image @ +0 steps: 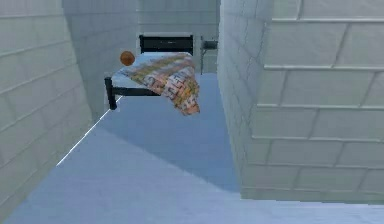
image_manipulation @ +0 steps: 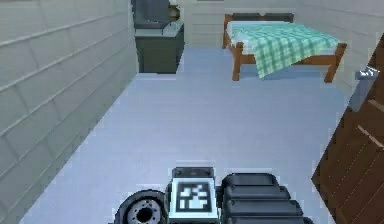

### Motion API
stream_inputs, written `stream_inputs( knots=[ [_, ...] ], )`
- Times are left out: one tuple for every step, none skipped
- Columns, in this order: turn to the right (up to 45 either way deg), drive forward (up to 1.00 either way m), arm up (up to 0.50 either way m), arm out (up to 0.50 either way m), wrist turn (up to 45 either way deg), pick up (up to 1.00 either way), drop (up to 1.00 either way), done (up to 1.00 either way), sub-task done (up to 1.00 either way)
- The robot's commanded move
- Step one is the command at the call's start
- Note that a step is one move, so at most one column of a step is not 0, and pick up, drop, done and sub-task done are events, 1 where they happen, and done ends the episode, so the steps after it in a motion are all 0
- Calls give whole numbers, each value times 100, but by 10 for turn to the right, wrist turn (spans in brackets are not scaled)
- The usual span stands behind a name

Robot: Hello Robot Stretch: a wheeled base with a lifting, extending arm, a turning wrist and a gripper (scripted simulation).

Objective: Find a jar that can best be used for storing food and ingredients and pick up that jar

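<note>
**Along a pale-walled passage: two beds, a laden surface**

Underfoot, a blue-grey floor (image: 170, 150) runs between pale block walls (image: 300, 90) in the forward view. At the passage's far end stands a dark-framed bed (image: 150, 85) with a patterned orange and white blanket hanging off its near corner.

In the arm side view a wooden bed (image_manipulation: 238, 55) with a green checked cover stands at the far wall, and a dark wooden door (image_manipulation: 355, 160) fills the right edge. Left of that bed is a dark surface (image_manipulation: 158, 50) carrying a dark box (image_manipulation: 150, 10).

At the arm side view's bottom edge the tool (image_manipulation: 147, 211) shows as a dark body right of a white marked square (image_manipulation: 193, 195). Its far end cannot be made out, so whether it holds anything cannot be told.

An orange ball (image: 126, 58) lies at the head of the dark-framed bed. A brown rounded thing (image_manipulation: 174, 14), possibly the jar but too small to be sure, stands on the surface just right of the box.
</note>
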Motion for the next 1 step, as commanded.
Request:
stream_inputs(
  knots=[
    [-450,0,0,0,0,0,0,0,0]
  ],
)
